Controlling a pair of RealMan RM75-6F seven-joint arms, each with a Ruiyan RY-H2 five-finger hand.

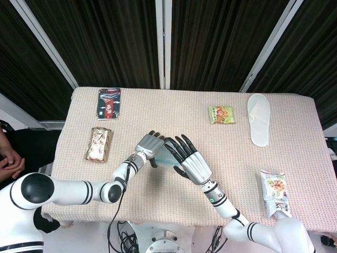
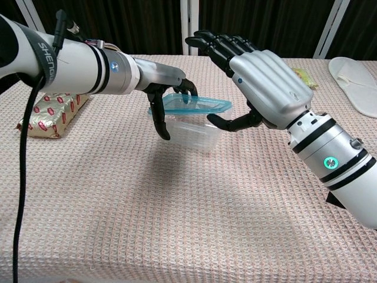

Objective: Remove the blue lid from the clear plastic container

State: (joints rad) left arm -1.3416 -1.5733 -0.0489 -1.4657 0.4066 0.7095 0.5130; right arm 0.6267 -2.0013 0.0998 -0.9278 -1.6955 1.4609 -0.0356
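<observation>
The blue lid (image 2: 194, 105) is tipped up at its near edge, off the rim of the clear plastic container (image 2: 191, 131) on the table's middle. My left hand (image 2: 162, 79) grips the container's left end, thumb down its near wall and fingers curled over the far rim onto the lid. My right hand (image 2: 265, 82) hovers over the right end with fingers stretched out above the lid, and its thumb reaches under the lid's raised near-right edge. From the head view the lid (image 1: 167, 158) shows as a sliver between the left hand (image 1: 151, 143) and right hand (image 1: 192, 163).
A gold-red packet (image 1: 99, 143) and a dark red packet (image 1: 108, 103) lie at the left. A green snack bag (image 1: 221, 114) and a white slipper (image 1: 258, 118) lie far right, another snack bag (image 1: 275, 192) near right. A person's hand (image 1: 8, 158) is at the left edge.
</observation>
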